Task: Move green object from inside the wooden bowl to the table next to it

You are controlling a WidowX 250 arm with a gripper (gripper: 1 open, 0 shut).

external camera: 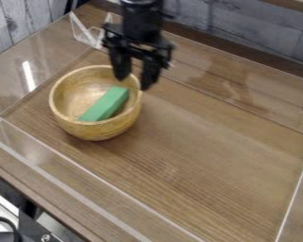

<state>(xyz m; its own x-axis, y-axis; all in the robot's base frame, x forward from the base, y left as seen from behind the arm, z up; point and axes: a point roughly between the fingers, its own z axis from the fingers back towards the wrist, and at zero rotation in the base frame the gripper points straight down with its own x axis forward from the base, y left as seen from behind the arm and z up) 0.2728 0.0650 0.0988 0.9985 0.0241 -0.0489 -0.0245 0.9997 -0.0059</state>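
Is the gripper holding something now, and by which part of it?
No, nothing is held: the gripper has no thing between its fingers, and the green block lies in the bowl.
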